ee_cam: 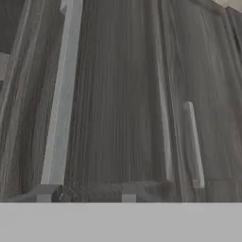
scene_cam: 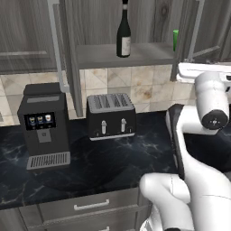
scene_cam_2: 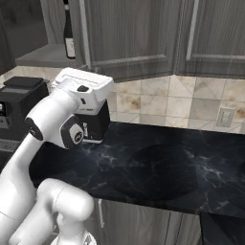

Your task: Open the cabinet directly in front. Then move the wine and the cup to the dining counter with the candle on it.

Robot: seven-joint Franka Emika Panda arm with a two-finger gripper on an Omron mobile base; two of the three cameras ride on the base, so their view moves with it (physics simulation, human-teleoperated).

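Observation:
The cabinet (scene_cam: 126,55) stands open, its left door (scene_cam: 67,54) swung wide and its right door (scene_cam: 200,31) swung partly out. On its shelf the dark wine (scene_cam: 123,31) bottle stands upright, also seen as wine (scene_cam_2: 69,33) at the far left. The green cup (scene_cam: 175,39) peeks out at the shelf's right end, half hidden by the right door. My gripper (ee_cam: 86,196) faces the right door (ee_cam: 118,94) from close up. Its fingertips (ee_cam: 45,196) stand apart with nothing between them. The silver handle (ee_cam: 60,94) ends just above the left tip.
A black coffee machine (scene_cam: 44,126) and a toaster (scene_cam: 111,116) stand on the black counter (scene_cam: 113,167) below the cabinet. A neighbouring closed door with its own handle (scene_cam_2: 191,28) lies to the right. Grey drawers (scene_cam: 90,206) run under the counter.

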